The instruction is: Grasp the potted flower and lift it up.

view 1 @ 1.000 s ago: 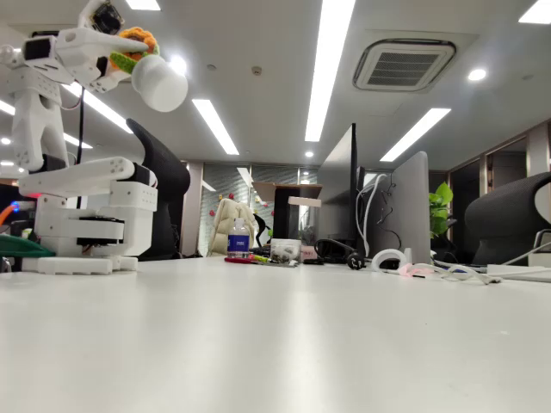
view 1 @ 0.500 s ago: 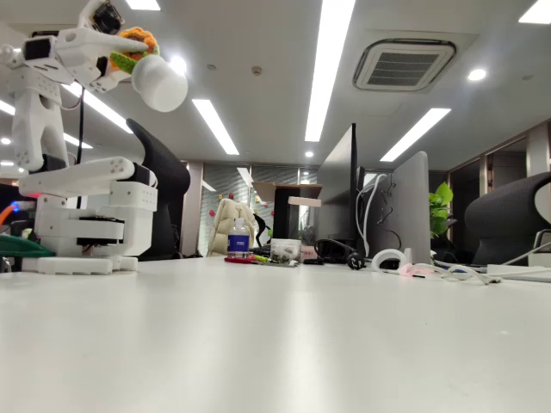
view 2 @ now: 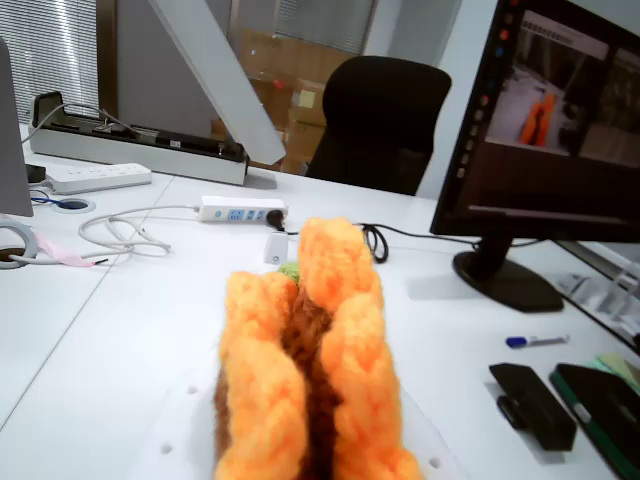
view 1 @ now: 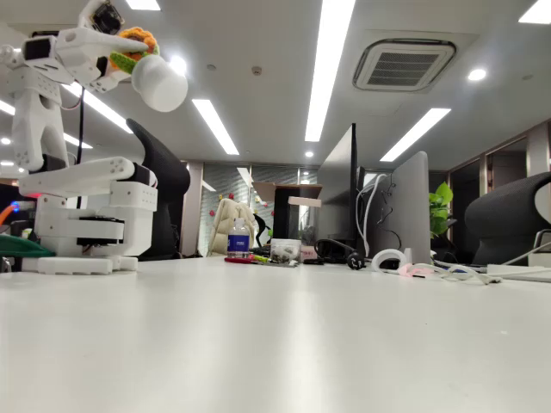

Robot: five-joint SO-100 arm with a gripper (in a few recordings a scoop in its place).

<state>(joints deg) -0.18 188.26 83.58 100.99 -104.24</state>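
High at the top left of the fixed view, the potted flower (view 1: 153, 76) hangs tilted, well above the white table (view 1: 284, 344). Its round white pot points down to the right, and its orange petals and green leaves sit against the white arm. My gripper (view 1: 127, 50) is shut on the flower's crocheted head. Close up in the wrist view, the orange petals and brown centre of the potted flower (view 2: 315, 370) are squeezed together, with pale fingers (view 2: 170, 440) faint at the bottom edge.
The arm's white base (view 1: 86, 224) stands at the table's left. A water bottle (view 1: 238, 238), monitors (view 1: 400, 211), cables and a leafy green plant (view 1: 441, 206) line the far edge. The wrist view has a monitor (view 2: 560, 130), power strip (view 2: 240, 209), pen (view 2: 535, 341) and black chair (view 2: 375, 120).
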